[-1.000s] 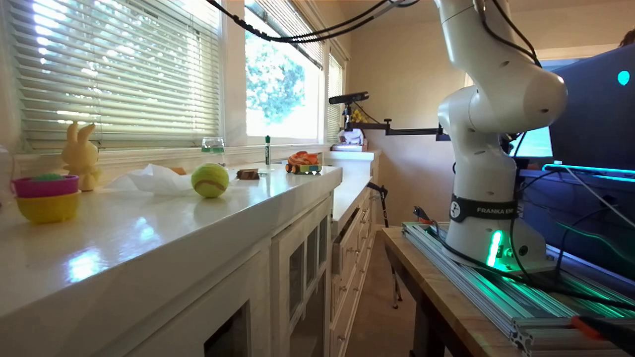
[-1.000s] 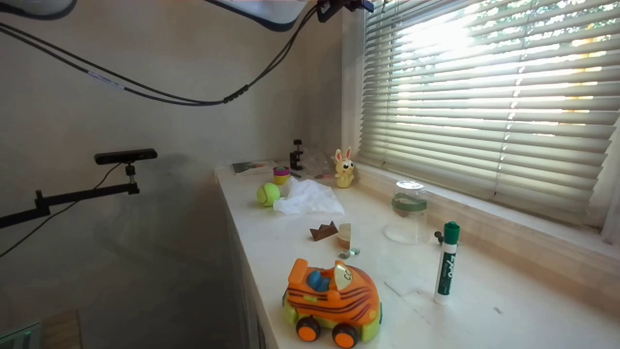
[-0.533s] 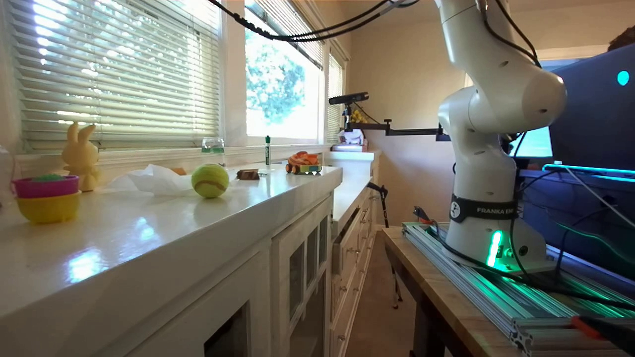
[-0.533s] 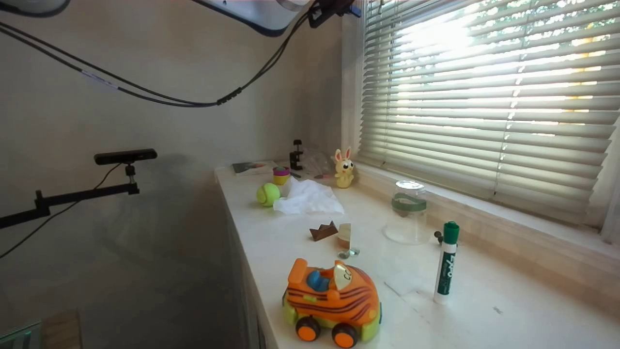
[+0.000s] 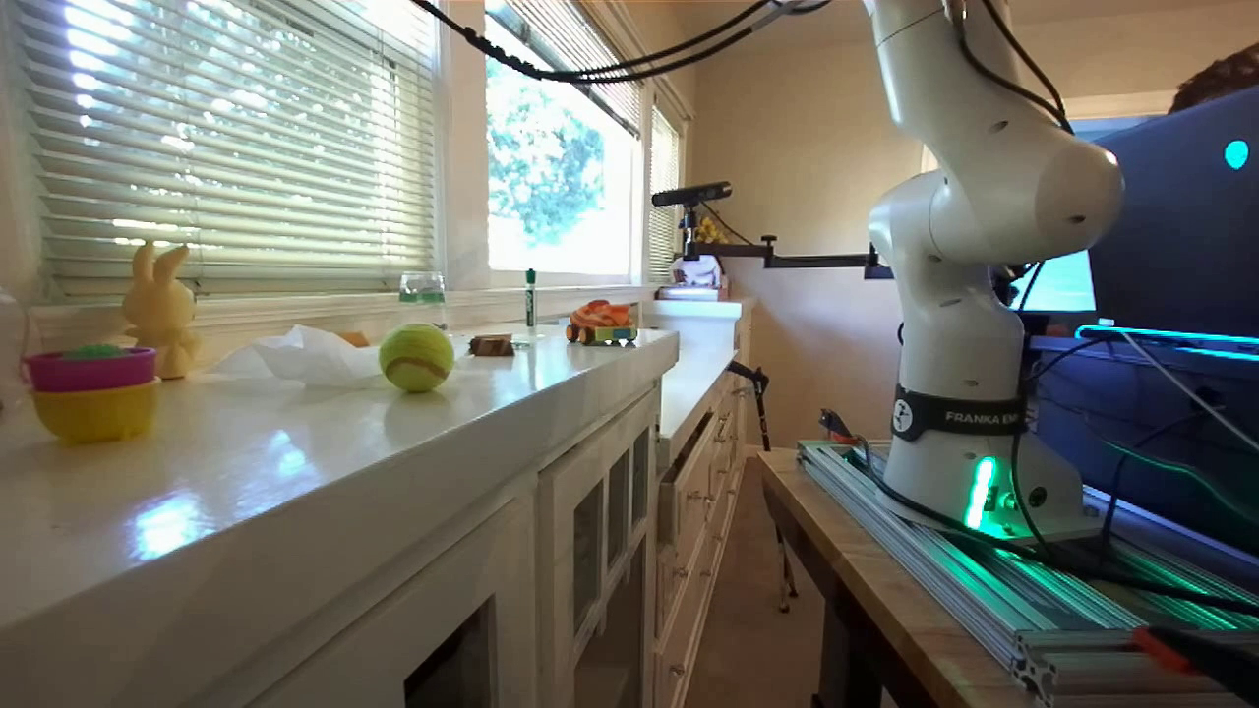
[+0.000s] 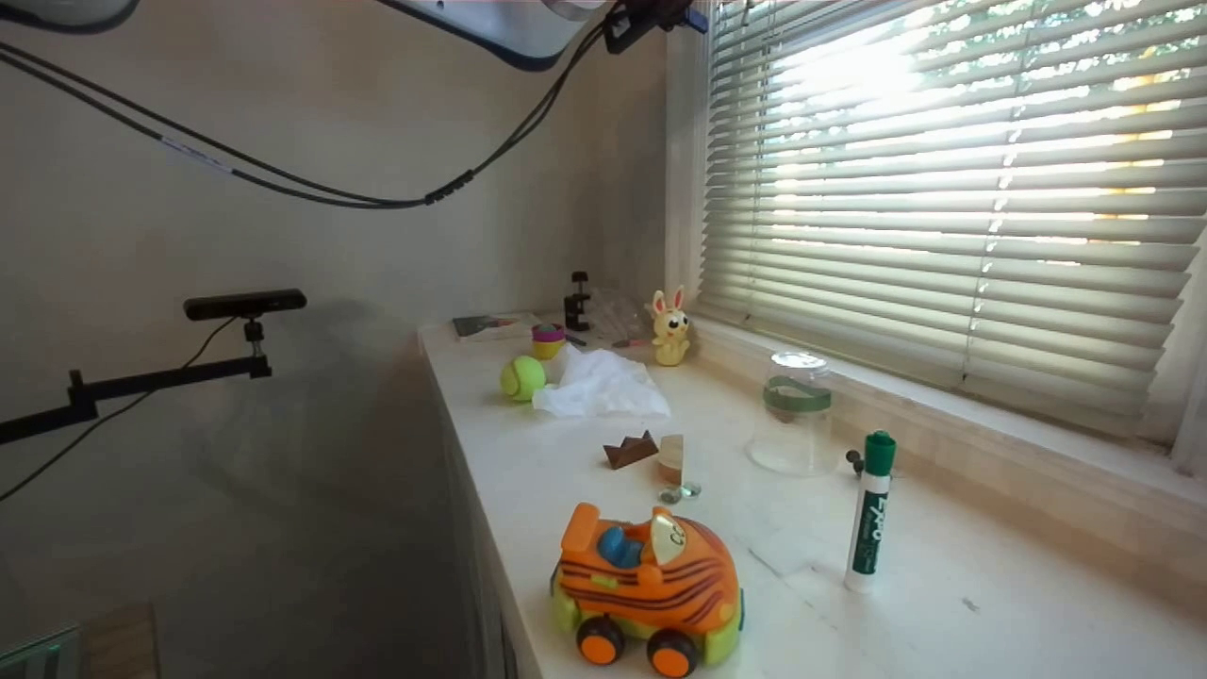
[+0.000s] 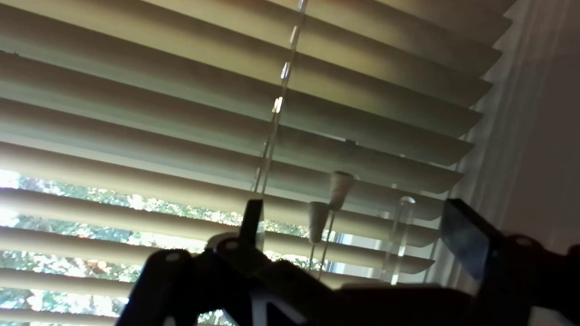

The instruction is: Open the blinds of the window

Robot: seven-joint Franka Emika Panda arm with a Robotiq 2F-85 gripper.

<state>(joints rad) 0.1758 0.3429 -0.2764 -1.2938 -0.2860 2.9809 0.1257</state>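
White slatted blinds hang lowered over the window in both exterior views (image 5: 246,167) (image 6: 943,217) and fill most of the wrist view (image 7: 136,90). Their slats are tilted, with bright gaps between. The white frame of the window (image 6: 686,179) borders them, and green trees show through the gaps. My gripper (image 7: 358,222) is open in front of the blinds near their side edge. Two white cord pulls (image 7: 342,188) and the rounded end of a clear wand (image 7: 401,240) show between its fingers, apart from both. In an exterior view, part of the gripper (image 6: 653,21) shows at the top edge.
On the white counter (image 6: 754,566) stand a bunny figure (image 6: 670,330), a clear jar (image 6: 794,424), a green marker (image 6: 868,519), a toy car (image 6: 651,594), a tennis ball (image 6: 522,378) and white tissue (image 6: 601,382). Black cables (image 6: 311,193) hang from the arm.
In an exterior view, the gripper has shifted slightly left and down from a second ago, with a tiny shift back since. The blinds look unchanged. A head shows more behind the monitor.
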